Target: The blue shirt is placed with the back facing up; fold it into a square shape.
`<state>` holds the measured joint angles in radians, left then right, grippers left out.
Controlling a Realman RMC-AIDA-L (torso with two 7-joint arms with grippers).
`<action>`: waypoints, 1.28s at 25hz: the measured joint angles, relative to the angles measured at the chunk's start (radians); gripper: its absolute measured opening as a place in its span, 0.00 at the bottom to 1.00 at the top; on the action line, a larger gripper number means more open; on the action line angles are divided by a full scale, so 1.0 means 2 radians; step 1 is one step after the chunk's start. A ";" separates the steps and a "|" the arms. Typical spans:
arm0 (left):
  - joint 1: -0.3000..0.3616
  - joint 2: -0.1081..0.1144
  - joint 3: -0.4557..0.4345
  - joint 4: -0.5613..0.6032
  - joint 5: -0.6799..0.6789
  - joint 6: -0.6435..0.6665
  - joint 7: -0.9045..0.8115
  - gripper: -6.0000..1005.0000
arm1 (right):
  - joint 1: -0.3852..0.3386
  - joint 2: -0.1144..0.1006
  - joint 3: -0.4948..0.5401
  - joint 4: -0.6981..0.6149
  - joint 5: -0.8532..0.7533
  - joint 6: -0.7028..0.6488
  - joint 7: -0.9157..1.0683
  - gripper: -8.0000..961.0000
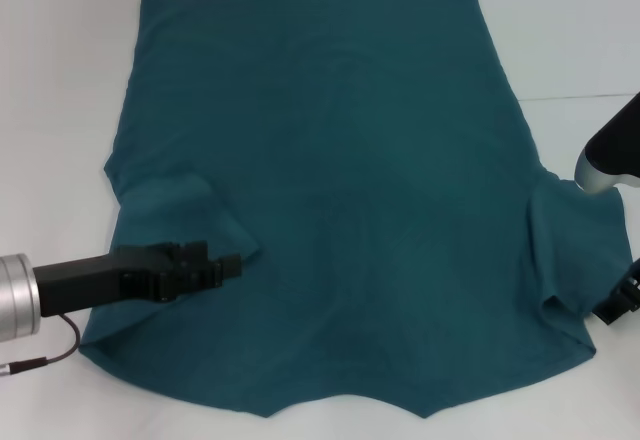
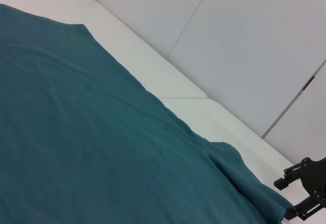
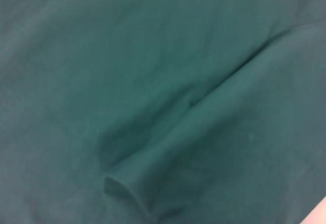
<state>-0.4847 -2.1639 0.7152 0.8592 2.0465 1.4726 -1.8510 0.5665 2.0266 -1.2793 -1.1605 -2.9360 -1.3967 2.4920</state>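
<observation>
The blue shirt (image 1: 350, 190) lies spread on the white table (image 1: 60, 110) with its plain back up. Only the left sleeve is folded inward over the body; the right sleeve (image 1: 575, 250) sticks out to the right. My left gripper (image 1: 228, 266) hovers low over the tip of the folded left sleeve. My right gripper (image 1: 620, 305) is at the shirt's right edge beside the right sleeve. In the left wrist view the right gripper (image 2: 298, 197) shows open, just off the cloth's edge. The right wrist view shows only cloth with a fold ridge (image 3: 127, 183).
Bare white table surrounds the shirt on the left, right (image 1: 580, 50) and near side. A seam (image 1: 580, 97) runs across the table at the right. A thin cable (image 1: 50, 355) hangs from the left arm near the shirt's lower left corner.
</observation>
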 joint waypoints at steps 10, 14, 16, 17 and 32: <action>0.000 0.000 -0.001 -0.004 0.000 -0.005 0.001 0.72 | 0.000 -0.001 0.000 0.000 0.001 0.024 0.007 0.89; 0.000 0.000 -0.001 -0.004 0.000 -0.007 0.001 0.72 | 0.000 -0.001 0.000 0.001 0.001 0.026 0.011 0.86; 0.000 0.000 -0.001 -0.004 0.000 -0.007 0.001 0.72 | 0.000 -0.001 0.000 0.001 0.001 0.023 0.011 0.82; 0.000 0.000 -0.001 -0.004 0.000 -0.008 0.001 0.72 | 0.000 -0.001 0.000 0.001 0.001 0.023 0.011 0.78; 0.000 0.000 -0.001 -0.004 0.002 -0.014 0.001 0.72 | 0.000 -0.003 0.002 0.016 0.001 0.017 0.012 0.24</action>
<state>-0.4847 -2.1645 0.7133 0.8503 2.0499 1.4446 -1.8484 0.5661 2.0214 -1.2744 -1.1290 -2.9345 -1.3625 2.5169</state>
